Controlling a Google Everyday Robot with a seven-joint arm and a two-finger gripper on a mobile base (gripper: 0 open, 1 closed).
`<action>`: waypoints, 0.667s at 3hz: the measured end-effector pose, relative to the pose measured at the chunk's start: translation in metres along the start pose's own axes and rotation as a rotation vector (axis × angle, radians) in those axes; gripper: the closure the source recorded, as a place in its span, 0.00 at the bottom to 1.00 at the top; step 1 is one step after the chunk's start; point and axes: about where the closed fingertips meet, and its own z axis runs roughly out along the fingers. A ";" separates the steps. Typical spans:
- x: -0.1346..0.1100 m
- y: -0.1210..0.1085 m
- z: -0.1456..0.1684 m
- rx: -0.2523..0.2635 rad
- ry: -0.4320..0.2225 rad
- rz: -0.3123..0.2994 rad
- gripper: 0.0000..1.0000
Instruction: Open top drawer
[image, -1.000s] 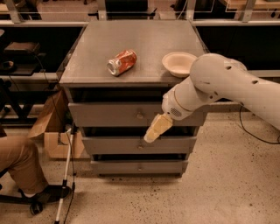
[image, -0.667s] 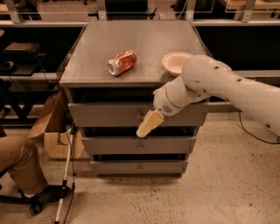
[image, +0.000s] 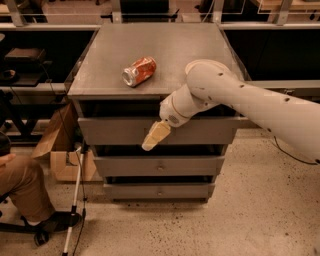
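The top drawer (image: 110, 131) is the widest grey front of the cabinet, just under the table top, with a dark gap above it. My gripper (image: 155, 136), tan-tipped on a white arm (image: 235, 95), points down-left in front of the middle of this drawer front. It covers the spot where the knob sits, so the knob is hidden. I cannot tell whether the gripper touches the front.
A crushed red soda can (image: 139, 71) lies on the grey cabinet top (image: 170, 45). Two narrower drawers (image: 159, 165) (image: 158, 190) sit below. A cardboard box (image: 60, 150), a white cane (image: 75, 205) and a seated person's leg (image: 22, 187) are at left.
My arm swung left across the top drawer front, carrying the gripper from right of centre to the middle. The white bowl on the cabinet top is now partly hidden behind the arm.
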 end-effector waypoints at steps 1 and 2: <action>0.007 -0.017 0.026 -0.016 0.021 0.065 0.00; 0.020 -0.034 0.046 -0.019 0.066 0.139 0.00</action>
